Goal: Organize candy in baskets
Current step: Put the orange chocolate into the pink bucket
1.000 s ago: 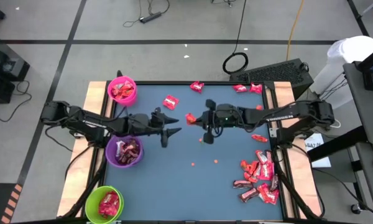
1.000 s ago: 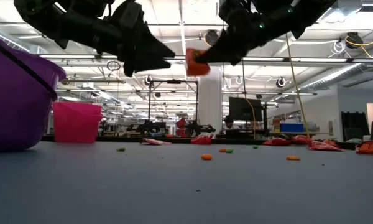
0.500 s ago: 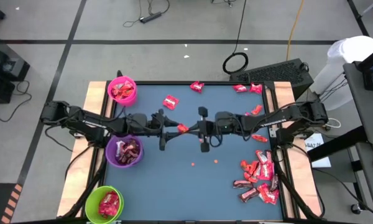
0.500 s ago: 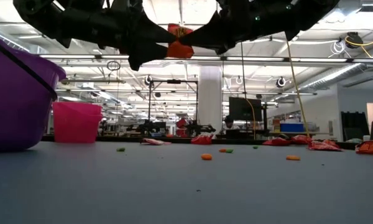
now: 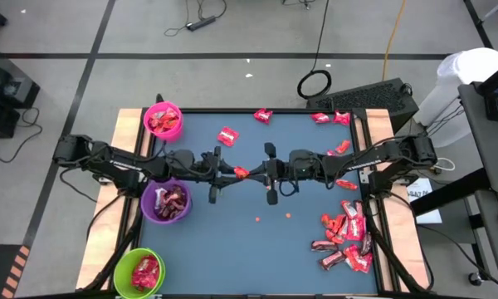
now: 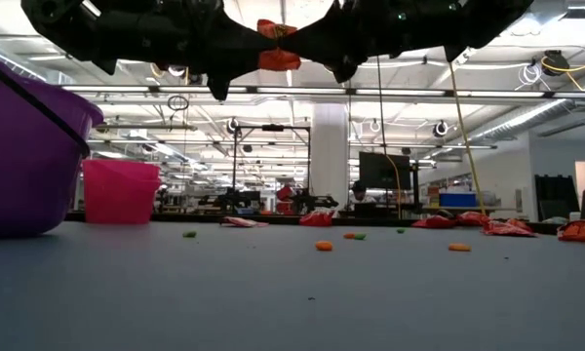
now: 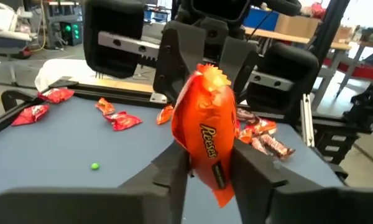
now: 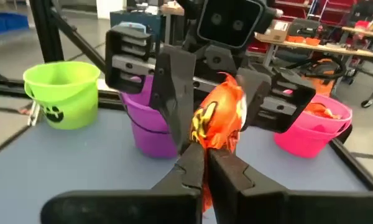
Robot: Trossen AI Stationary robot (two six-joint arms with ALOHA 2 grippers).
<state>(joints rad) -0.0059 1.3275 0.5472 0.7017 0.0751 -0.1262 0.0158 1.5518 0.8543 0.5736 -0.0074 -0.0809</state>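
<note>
Grey tiled floor with cables, white column, ceiling strip lights, workbenches behind

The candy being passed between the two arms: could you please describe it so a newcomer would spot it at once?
Look above the middle of the blue table, where the left end effector and right end effector meet. Between them is an orange Reese's candy, the only piece held in the air; every other one lies on the table or in a basket.

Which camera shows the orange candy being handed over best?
Left wrist view: orange candy fills it, between both grippers. Right wrist view shows it crumpled; in the high and low views it is a small spot.
</note>
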